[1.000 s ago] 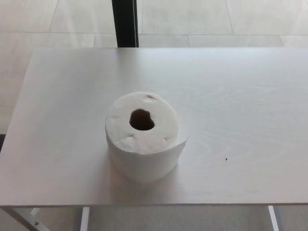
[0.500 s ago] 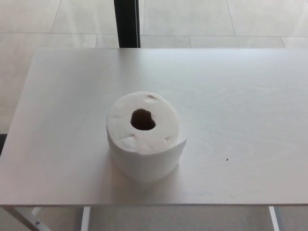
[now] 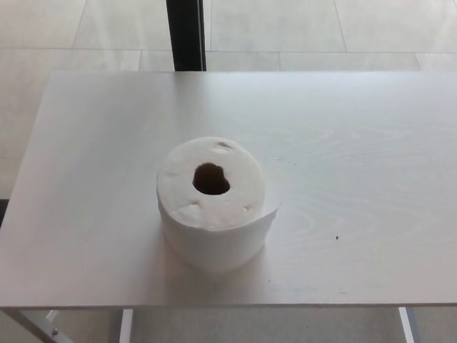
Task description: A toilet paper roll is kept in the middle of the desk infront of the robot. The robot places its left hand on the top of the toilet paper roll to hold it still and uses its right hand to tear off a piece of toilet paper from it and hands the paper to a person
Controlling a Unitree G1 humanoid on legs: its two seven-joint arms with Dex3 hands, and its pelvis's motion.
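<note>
A round white toilet paper roll (image 3: 211, 204) stands on end on a pale wooden desk (image 3: 357, 157); no writing shows; no robot hand can be seen.

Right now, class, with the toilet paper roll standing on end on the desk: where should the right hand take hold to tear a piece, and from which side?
Take the loose tail that juts from the toilet paper roll low on its right side, probably coming in from the right. It stands clear of the wound layers, so fingers can pinch it.

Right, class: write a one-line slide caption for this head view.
A toilet paper roll stands upright on a white desk, loose end at its right; no hands in view.
</note>
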